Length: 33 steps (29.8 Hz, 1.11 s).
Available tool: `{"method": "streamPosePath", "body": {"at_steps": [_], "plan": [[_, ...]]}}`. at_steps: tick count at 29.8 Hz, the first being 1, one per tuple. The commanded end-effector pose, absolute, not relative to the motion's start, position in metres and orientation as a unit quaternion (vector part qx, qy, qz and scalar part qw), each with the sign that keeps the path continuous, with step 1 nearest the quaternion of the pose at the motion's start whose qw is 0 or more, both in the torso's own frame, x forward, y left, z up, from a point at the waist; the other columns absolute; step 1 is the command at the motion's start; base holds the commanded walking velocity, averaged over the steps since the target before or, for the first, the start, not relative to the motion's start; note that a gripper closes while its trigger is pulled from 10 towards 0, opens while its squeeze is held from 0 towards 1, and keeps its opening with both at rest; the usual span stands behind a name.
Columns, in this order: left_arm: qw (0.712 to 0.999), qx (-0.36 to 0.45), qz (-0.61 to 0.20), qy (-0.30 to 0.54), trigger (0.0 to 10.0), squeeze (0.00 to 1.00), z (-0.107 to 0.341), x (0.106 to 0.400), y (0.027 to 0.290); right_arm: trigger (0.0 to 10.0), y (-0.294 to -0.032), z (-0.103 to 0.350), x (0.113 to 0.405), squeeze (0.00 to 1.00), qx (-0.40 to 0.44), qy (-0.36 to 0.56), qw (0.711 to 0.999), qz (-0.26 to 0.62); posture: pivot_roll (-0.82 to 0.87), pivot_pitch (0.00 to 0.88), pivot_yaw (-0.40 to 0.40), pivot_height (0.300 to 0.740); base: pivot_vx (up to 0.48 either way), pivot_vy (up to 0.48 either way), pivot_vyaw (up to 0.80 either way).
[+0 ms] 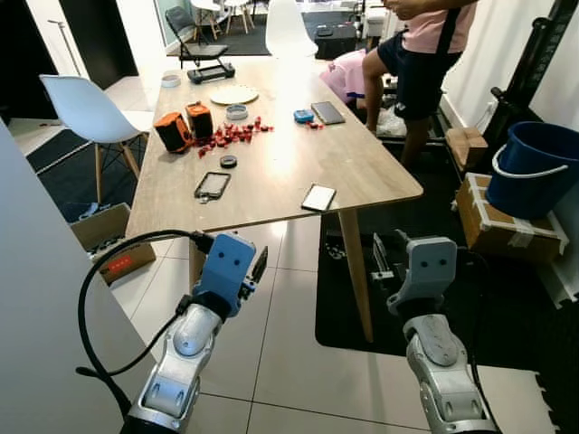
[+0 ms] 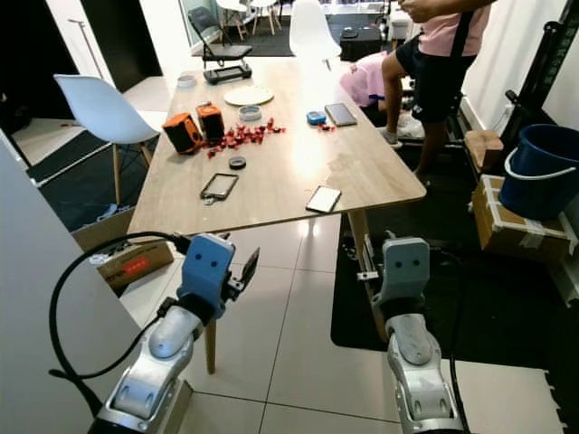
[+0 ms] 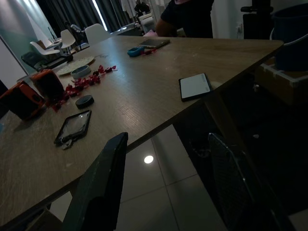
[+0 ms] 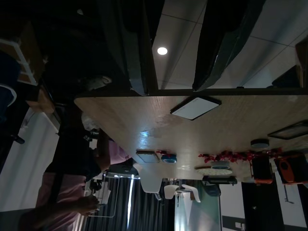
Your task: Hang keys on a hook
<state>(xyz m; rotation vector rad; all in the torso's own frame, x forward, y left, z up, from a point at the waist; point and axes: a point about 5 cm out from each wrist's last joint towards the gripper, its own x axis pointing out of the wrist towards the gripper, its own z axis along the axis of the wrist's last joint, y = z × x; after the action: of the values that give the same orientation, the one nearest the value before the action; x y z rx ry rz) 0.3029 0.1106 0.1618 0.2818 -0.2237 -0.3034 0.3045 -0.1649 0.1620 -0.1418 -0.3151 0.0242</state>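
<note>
Step in hand, as judged: approach, nothing picked up yet. Landmark: long light-wood bench [image 1: 271,163]. Left of its far end, a white plastic chair [image 1: 81,108]. On the bench's left part, two orange-and-black boxes [image 1: 185,127] with a scatter of small red pieces [image 1: 237,133] beside them; toward the near edge from these, a small black round cap [image 1: 228,161], then a dark flat case [image 1: 213,184] with small metal bits at its near corner, possibly the keys, too small to confirm. No hook can be made out. Below the near edge, over the tiled floor, the left tool [image 1: 257,271] has its two black fingers [image 3: 98,187] spread apart and empty. Near the bench's near right corner, a white-screened phone [image 1: 318,197]. Right tool [image 4: 168,43] hangs below that corner, fingers parted, holding nothing. Beyond the bench's right edge stands a person in a pink top [image 1: 425,41]. Well right of the bench, a blue bucket with a white handle [image 1: 534,167] on a cardboard box [image 1: 498,226]; its contents are hidden. Next move, as judged: close on the bench, confirm the keys, lift the left tool over the near edge.
</note>
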Motion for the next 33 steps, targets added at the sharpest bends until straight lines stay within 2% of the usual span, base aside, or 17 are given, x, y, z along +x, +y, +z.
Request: {"method": "streamPosePath", "body": {"at_steps": [1, 16, 28, 33], "plan": [[0.973, 0.142, -0.153, -0.103, 10.0, 0.0, 0.157, 0.302, 0.111, 10.0, -0.162, 0.159, 0.304, 0.0, -0.069, -0.153, 0.986, 0.021, 0.02, 0.097, 0.06, 0.74, 0.0, 0.0, 0.0], [0.971, 0.141, -0.158, -0.11, 10.0, 0.0, 0.161, 0.302, 0.111, 10.0, -0.152, 0.158, 0.305, 0.0, -0.073, -0.158, 0.984, 0.036, 0.03, 0.092, 0.062, 0.74, 0.0, 0.0, 0.0], [0.974, 0.108, -0.173, -0.096, 10.0, 0.0, 0.165, 0.3, 0.117, 10.0, -0.165, 0.154, 0.299, 0.0, -0.085, -0.155, 0.984, 0.005, 0.03, 0.116, 0.119, 0.74, 0.0, 0.0, 0.0], [0.976, 0.101, -0.168, -0.095, 10.0, 0.0, 0.167, 0.3, 0.121, 10.0, -0.165, 0.151, 0.298, 0.0, -0.091, -0.151, 0.984, 0.005, 0.02, 0.122, 0.099, 0.74, 0.0, 0.0, 0.0]]}}
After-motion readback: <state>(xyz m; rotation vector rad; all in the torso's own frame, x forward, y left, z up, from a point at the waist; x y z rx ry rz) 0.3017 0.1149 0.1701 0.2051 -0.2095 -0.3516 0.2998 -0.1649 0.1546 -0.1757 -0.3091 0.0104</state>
